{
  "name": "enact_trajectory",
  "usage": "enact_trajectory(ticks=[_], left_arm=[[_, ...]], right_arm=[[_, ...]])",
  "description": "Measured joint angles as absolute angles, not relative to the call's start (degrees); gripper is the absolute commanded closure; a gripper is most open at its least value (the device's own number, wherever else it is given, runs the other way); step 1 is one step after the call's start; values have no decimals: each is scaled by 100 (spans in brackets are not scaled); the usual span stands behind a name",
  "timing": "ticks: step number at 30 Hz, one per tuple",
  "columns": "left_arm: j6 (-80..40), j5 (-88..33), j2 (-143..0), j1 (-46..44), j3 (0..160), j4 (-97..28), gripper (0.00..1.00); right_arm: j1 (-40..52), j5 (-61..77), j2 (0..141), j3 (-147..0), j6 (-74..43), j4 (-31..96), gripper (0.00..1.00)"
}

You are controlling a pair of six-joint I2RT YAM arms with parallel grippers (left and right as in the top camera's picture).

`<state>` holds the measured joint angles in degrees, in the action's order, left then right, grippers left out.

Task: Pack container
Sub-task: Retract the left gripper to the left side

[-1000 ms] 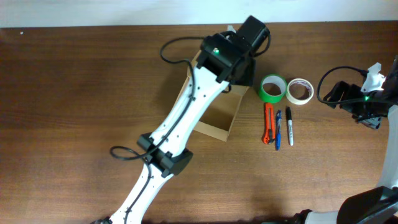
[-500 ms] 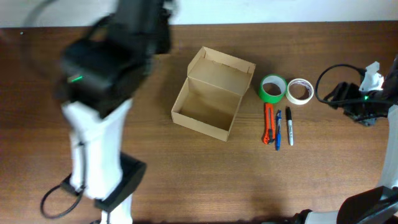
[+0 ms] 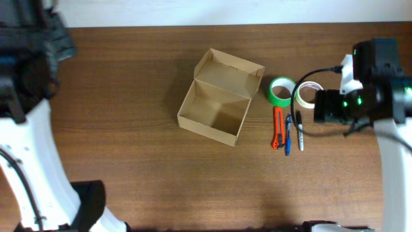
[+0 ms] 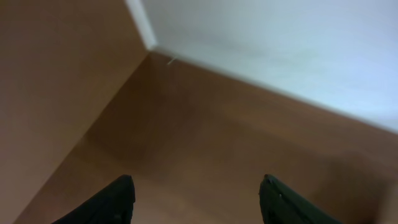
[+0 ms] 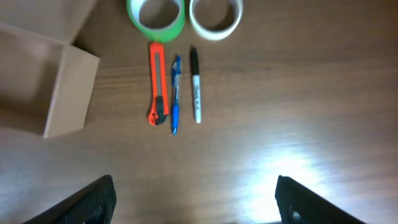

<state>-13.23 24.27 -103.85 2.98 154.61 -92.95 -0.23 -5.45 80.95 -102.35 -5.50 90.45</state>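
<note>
Container [image 3: 215, 115] well left of right tool [image 5: 194, 202]

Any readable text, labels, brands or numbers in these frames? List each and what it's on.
None can be read.
black marker: pale label on the barrel, too blurred to read.
container: plain cardboard, no print visible.
green tape roll, blue pen: no markings visible.

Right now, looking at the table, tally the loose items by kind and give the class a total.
Cardboard box: 1
Tape rolls: 2, the green tape roll and the white tape roll
Orange utility knife: 1
Writing tools: 2, the blue pen and the black marker
Total: 6
</note>
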Motion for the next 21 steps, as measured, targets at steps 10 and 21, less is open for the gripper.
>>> enact_trajectory(ticks=[10, 21], left_arm=[[-1151, 2335, -10460, 2145, 13388, -9242, 0], [-1151, 2292, -10468, 2281, 11821, -9231, 0]], right_arm=[[165, -1063, 6973, -11642, -1210, 9623, 42], [165, -1048, 8729, -11723, -1358, 9056, 58]])
